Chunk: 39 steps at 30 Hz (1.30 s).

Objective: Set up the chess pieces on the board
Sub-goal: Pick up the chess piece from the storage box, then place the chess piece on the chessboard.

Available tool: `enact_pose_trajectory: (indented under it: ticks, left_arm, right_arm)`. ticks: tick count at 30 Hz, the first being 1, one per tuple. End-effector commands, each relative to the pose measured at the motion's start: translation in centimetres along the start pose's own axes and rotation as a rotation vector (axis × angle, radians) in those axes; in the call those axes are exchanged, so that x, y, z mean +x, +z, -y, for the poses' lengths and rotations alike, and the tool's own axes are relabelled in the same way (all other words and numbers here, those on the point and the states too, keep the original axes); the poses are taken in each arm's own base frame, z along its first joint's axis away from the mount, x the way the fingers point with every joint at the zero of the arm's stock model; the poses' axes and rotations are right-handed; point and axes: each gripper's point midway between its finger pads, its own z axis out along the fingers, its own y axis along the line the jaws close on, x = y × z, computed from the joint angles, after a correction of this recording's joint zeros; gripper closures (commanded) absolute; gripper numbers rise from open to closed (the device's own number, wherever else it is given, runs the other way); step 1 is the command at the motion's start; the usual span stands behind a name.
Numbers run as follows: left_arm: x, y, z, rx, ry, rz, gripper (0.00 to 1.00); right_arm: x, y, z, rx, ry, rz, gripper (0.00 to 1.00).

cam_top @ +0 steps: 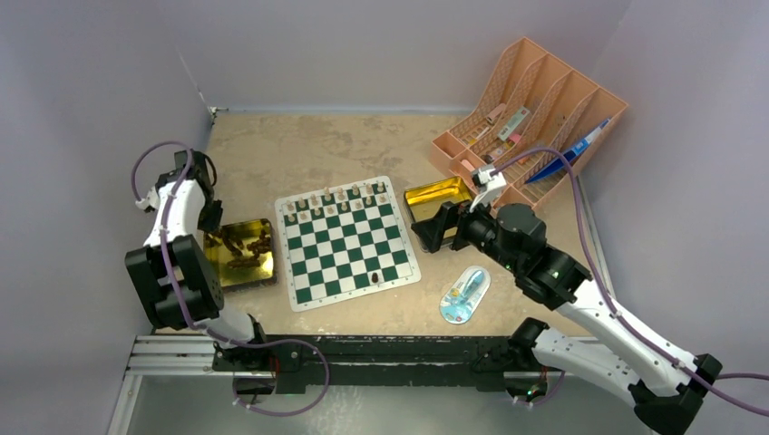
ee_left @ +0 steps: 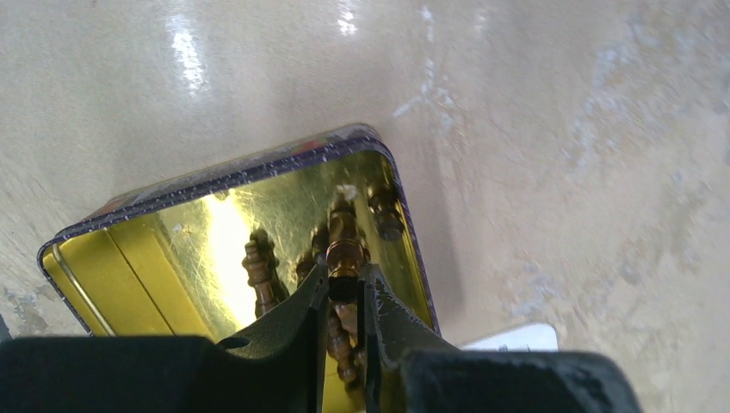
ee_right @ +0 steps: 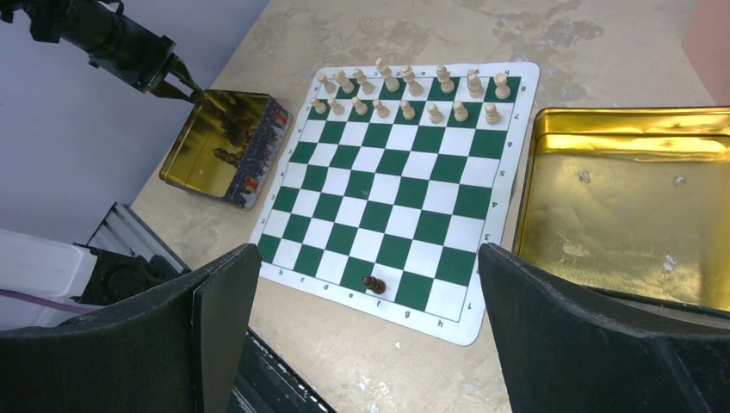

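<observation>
Status, left gripper [ee_left: 344,277]: the jaws are drawn narrow and pinch the head of one dark brown piece [ee_left: 344,254] inside the left tin [ee_left: 138,267]. More loose dark pieces [ee_left: 258,275] lie on the tin's gold floor just beside it. In the top view you will find this tin just beside the left edge of the board [cam_top: 345,240].

Status, right gripper [ee_right: 368,249]: the jaws are spread wide and hold nothing. From above, it hangs near the board's right edge, at the near corner of the right tin [cam_top: 438,193].

Board condition: the mat lies flat on the table [cam_top: 272,154]. Light pieces [ee_right: 405,95] stand upright in the two far rows. A lone dark piece [ee_right: 374,283] stands upright on a white square in the nearest row, right of centre.

Other items: an orange rack [cam_top: 535,118] stands at the far right, and a small blue-and-white packet [cam_top: 465,294] lies near the board's near right corner.
</observation>
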Motion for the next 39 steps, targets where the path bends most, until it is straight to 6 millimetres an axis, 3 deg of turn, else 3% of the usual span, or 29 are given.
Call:
enact_pose_trajectory:
  ticks: [1, 6, 12, 17, 22, 28, 39]
  left_arm:
    - [-0.6, -3.0, 1.7, 0.186, 0.103, -0.018, 1.00]
    - [2.1, -5.3, 2.1, 0.320, 0.223, -0.121, 1.00]
    - [5.0, -8.8, 3.3, 0.439, 0.432, -0.088, 1.00]
    - [9.0, -13.6, 5.9, 0.825, 0.711, -0.158, 1.00]
    - [12.9, -19.5, 5.4, 1.193, 0.867, -0.295, 1.00]
    - [16.8, -22.5, 4.3, 1.231, 1.048, -0.321, 1.00]
    - [25.6, -25.5, 0.5, 1.174, 1.307, -0.329, 1.00]
  right_arm:
    - [-1.4, -0.8, -0.7, -0.025, 0.013, 0.052, 0.01]
    - [-1.4, -1.0, -0.7, -0.026, 0.014, 0.064, 0.01]
    - [-1.3, -1.1, -0.5, -0.025, 0.013, 0.066, 0.01]
    - [-1.8, -1.9, -0.5, -0.022, 0.013, 0.085, 0.01]
    - [-2.8, -3.2, -0.5, -0.012, 0.016, 0.121, 0.01]
    - [-3.8, -4.3, -0.6, -0.011, 0.021, 0.155, 0.01]
    - [-5.5, -6.1, -0.7, -0.010, 0.057, 0.225, 0.01]
